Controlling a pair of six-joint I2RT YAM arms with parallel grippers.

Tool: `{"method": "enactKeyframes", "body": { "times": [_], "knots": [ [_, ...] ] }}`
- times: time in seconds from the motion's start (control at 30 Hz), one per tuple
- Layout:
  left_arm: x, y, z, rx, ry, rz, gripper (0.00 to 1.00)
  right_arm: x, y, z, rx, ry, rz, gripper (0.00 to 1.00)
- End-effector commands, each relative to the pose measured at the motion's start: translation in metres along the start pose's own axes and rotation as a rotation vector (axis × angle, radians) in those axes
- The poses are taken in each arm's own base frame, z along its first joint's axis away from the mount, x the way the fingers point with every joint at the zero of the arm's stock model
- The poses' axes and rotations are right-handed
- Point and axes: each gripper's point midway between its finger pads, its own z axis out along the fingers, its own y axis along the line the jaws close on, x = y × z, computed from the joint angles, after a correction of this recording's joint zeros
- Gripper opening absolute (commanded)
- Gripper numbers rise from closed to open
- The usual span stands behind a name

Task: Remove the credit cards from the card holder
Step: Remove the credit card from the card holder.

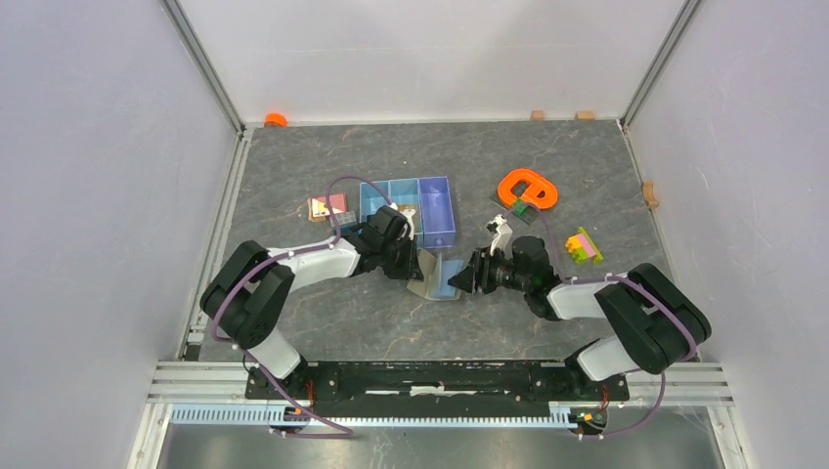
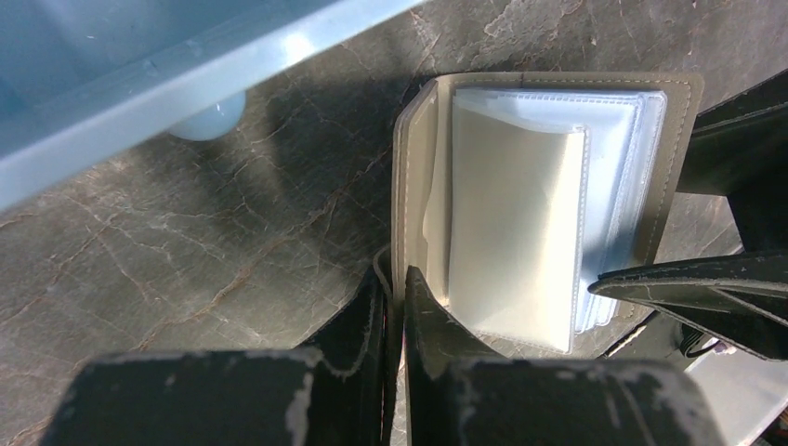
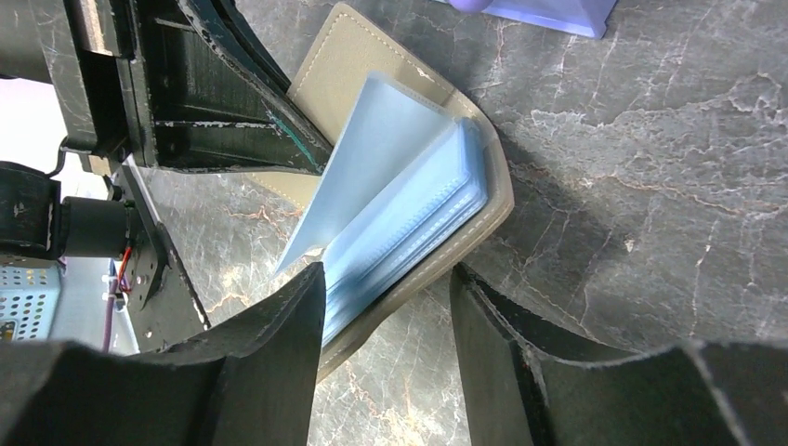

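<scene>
Card holder [image 1: 435, 278] sits half open in the middle of a dark grey stone-look worktop [image 1: 293, 156] with white walls [image 1: 98, 147] around, between the left claw [image 1: 415, 264] and the right claw [image 1: 458, 278], near a blue tray [image 1: 440, 210].

Left wrist view: the left claw pinches the tan cover edge, and see-through sleeves [image 2: 613, 139] show.

Right wrist view: the right claw stands open around the holder's lower edge.

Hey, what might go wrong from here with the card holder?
1. The left gripper pinches the card holder only by a thin edge of its cover; a tug from the other side might slip it free.
2. The right gripper stands open astride the cover and the clear sleeves together, so closing could grab the whole stack at once.
</scene>
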Motion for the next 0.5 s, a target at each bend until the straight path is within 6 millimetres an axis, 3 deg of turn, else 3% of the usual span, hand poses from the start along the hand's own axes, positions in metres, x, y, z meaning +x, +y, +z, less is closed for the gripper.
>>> {"method": "enactKeyframes", "body": {
  "times": [0.0, 0.13, 0.27, 0.33, 0.47],
  "knots": [
    [-0.003, 0.000, -0.002, -0.012, -0.015, -0.002, 0.02, -0.005, 0.009, 0.000, -0.040, -0.021, -0.006, 0.56],
    [-0.009, -0.005, -0.009, 0.018, -0.063, -0.014, 0.02, -0.006, 0.015, -0.001, -0.067, -0.023, -0.004, 0.44],
    [-0.016, -0.015, -0.017, 0.093, -0.107, -0.039, 0.05, -0.009, 0.018, -0.002, -0.077, -0.027, -0.019, 0.15],
    [-0.021, -0.021, -0.027, 0.127, -0.143, -0.026, 0.22, -0.011, 0.015, -0.003, -0.058, -0.029, -0.036, 0.09],
    [-0.027, -0.036, -0.045, 0.212, -0.228, 0.016, 0.62, -0.021, 0.021, -0.009, -0.064, -0.072, -0.081, 0.08]
  ]
}}
